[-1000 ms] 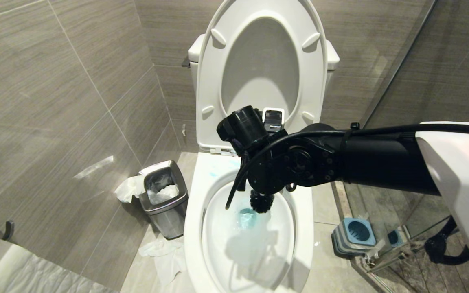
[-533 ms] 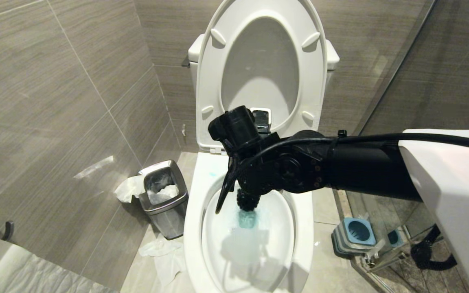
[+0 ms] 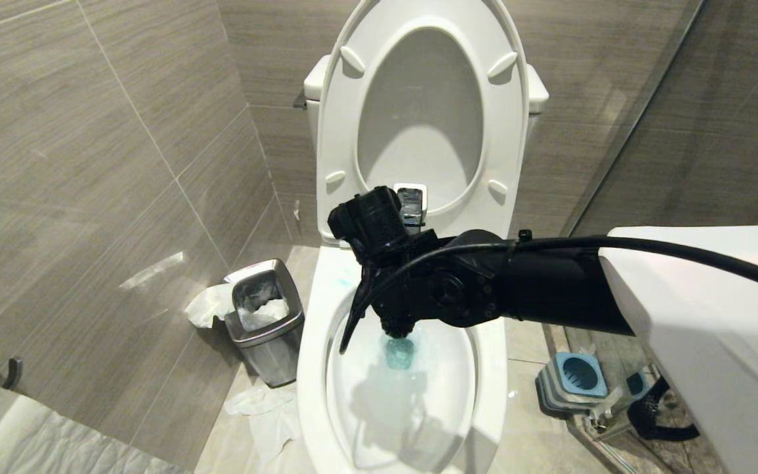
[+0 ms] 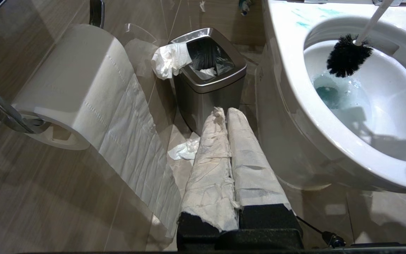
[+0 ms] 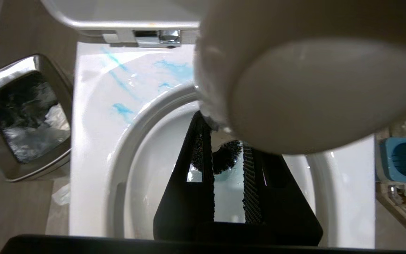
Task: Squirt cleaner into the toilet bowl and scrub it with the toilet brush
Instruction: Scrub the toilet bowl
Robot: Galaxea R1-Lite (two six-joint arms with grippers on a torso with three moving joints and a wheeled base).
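Fingers of the right gripper [image 5: 228, 148] clamp the slim pale grey-white toilet brush [image 4: 347, 58], its dark bristle head inside the glossy white ceramic toilet bowl [image 3: 313, 368], above the drain. Turquoise cleaner [image 5: 122, 109] already streaks the rim and tints the water; scrubbing looks underway, walls left. The left gripper [image 4: 226, 116], paper-wrapped, is parked closed beside the bowl.

Right hand [image 5: 229, 183] clamped, angled down; left hand [image 4: 227, 116] closed.
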